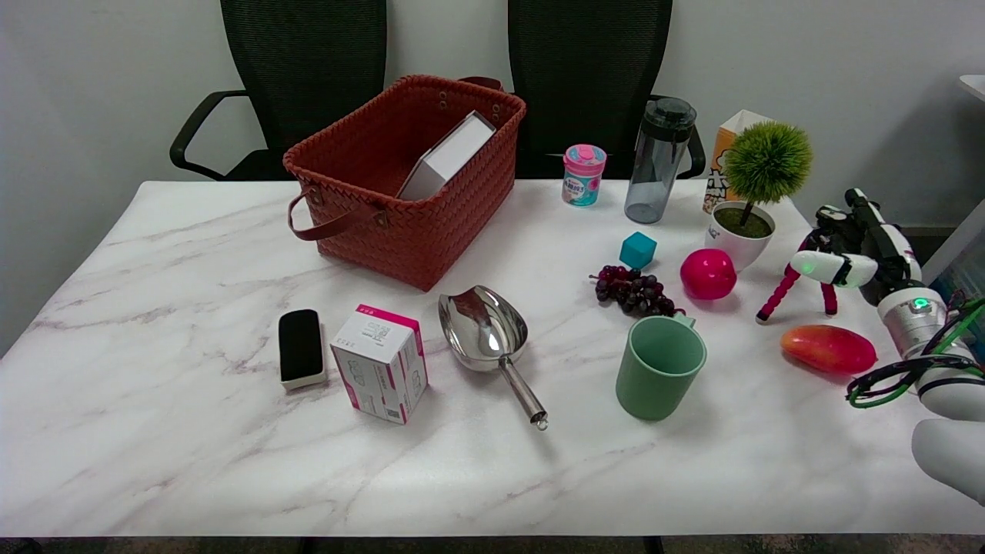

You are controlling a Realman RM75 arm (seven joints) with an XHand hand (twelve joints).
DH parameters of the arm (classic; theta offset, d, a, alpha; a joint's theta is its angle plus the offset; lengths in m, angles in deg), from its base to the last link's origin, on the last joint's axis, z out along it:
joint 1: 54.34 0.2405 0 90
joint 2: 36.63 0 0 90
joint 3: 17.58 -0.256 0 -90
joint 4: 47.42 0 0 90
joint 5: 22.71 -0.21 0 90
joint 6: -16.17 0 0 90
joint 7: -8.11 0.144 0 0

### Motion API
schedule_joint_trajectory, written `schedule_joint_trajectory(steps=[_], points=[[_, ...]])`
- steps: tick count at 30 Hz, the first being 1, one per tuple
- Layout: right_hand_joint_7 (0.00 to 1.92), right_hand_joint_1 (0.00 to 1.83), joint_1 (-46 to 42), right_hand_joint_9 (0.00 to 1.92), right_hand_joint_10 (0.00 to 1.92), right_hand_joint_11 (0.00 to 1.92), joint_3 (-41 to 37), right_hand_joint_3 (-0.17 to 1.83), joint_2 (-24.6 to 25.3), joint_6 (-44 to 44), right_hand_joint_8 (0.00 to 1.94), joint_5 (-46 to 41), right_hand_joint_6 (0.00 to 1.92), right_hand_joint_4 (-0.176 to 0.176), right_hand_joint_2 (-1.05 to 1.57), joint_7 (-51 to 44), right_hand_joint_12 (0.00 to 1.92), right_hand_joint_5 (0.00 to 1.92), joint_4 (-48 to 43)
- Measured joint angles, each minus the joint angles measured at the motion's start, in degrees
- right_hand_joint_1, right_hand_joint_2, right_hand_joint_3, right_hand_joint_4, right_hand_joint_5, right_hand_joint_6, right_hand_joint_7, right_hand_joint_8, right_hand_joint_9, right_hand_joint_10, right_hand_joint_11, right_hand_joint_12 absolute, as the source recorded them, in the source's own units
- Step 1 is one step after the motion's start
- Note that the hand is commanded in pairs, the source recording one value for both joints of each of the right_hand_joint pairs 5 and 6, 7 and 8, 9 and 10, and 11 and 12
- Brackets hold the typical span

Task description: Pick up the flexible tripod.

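One thing mattered here: the flexible tripod [800, 283], pink-legged, stood on the marble table [154, 431] just right of the magenta ball [708, 274]. The right hand [854, 250] was at its top, fingers around the head, though I could not tell whether they had truly closed on it. Both visible feet looked planted on the table, so I judged the reach done, the grasp unconfirmed and the lift wholly left. The mango [829, 348] lay near, in front and to the right of the ball. Writing showed on the pink-lidded tub [583, 175] and the pink-and-white carton [381, 363], far left of the ball, but too small to read.
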Motion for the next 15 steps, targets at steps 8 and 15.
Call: schedule_joint_trajectory(steps=[8, 15], points=[[0.29, 1.17, -0.2, 0.25, 0.25, 0.03, 0.0, 0.52, 0.0, -1.6, 0.29, 0.4, 0.0, 0.0, -0.34, 0.0, 0.03, 0.0, 0.0], [0.3, 1.22, -0.6, 0.25, 0.25, 0.04, 0.1, 0.51, 0.0, -2.5, 0.3, 0.6, 0.0, 0.0, -0.28, 0.0, 0.04, 0.0, 0.0]])
